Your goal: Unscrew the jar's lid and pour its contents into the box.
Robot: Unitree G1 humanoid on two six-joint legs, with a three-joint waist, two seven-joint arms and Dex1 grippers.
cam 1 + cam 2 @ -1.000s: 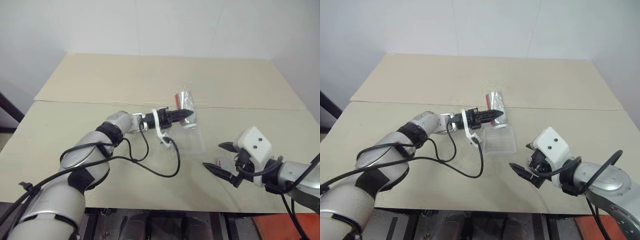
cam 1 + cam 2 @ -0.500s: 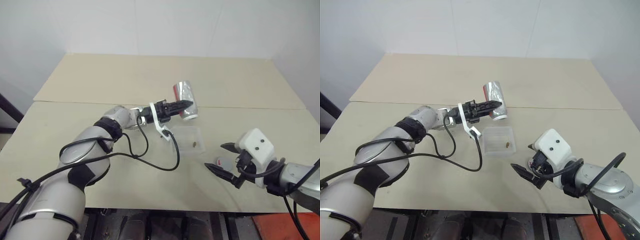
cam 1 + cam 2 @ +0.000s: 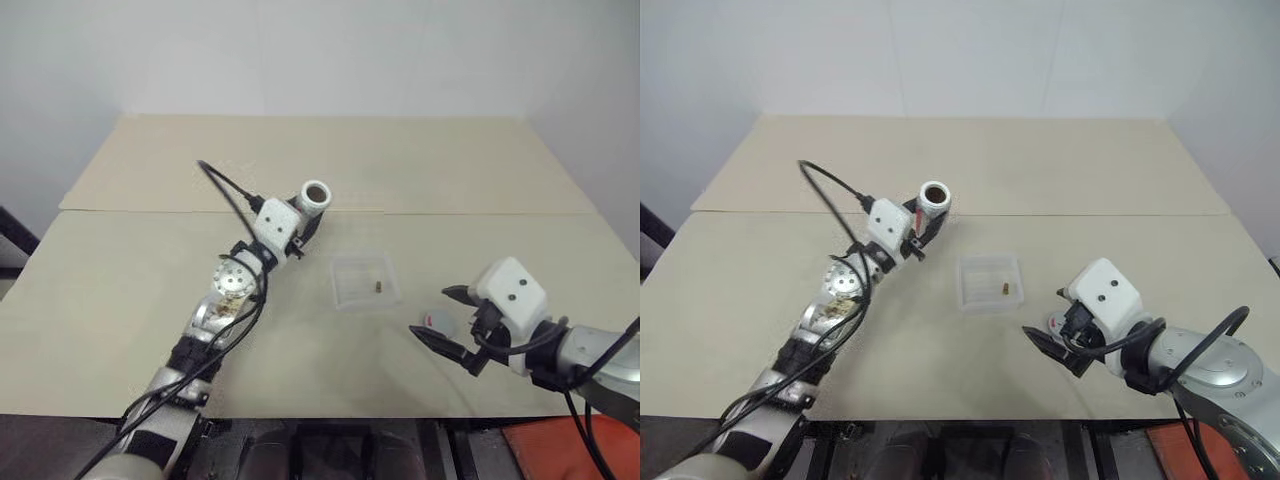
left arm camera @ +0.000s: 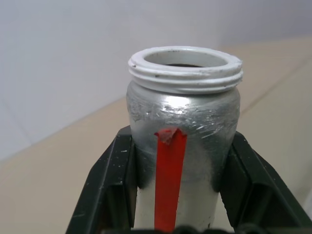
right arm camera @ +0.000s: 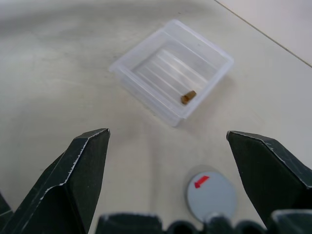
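Since the left end effector [image 4: 175, 195] is clamped on the jar [image 3: 316, 197], held upright, mouth open, above the surface [image 3: 150, 290], it looks light, rigid and slick; gripping mid-body suits. The right end effector [image 3: 440, 315] is spread wide, empty, over the lid [image 5: 211, 194]. The pellet [image 5: 188, 97] lies in the box [image 3: 341, 293].

The two eye views look from up high, forward and down, over the pale tan table [image 3: 480, 170] to a white wall. Both show the same table top. The left wrist view sits very close to the shiny silver jar with a red stripe [image 4: 183, 141], looking at its side. The right wrist view looks down from near the table at the clear plastic box [image 5: 171, 69] and the flat grey round lid [image 5: 211, 196].
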